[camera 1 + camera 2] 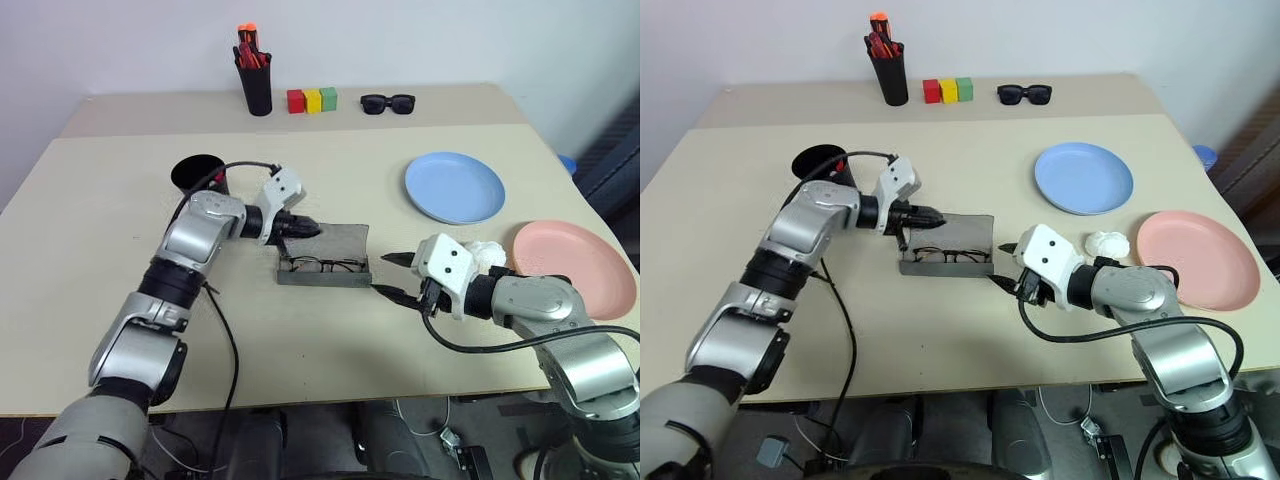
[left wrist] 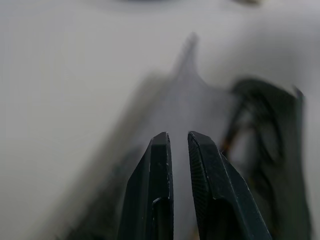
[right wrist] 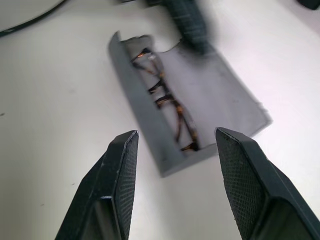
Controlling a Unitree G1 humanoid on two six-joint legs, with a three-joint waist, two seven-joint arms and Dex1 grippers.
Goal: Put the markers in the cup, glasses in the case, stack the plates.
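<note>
Grey case point(image 1: 324, 257) lies open with the glasses point(image 1: 322, 265) inside, its lid flat just under the left gripper point(image 1: 314, 229), whose fingers are pinched nearly together and empty. Right gripper point(image 1: 391, 276) hovers beside the case's other end, fingers spread, holding nothing.

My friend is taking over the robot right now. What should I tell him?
Left gripper: shut, empty, at the open lid of the grey rectangular spectacle case.
Right gripper: open, empty, just beside the case's right end.
Thin wire-framed glasses lie inside the case, lid not closed.
Wide black plastic cup stands behind the left arm; I cannot see whether the markers are in it.
Light blue round plate and pink round plate lie apart, unstacked.
Left: close the lid, check the markers, stack the plates.
</note>
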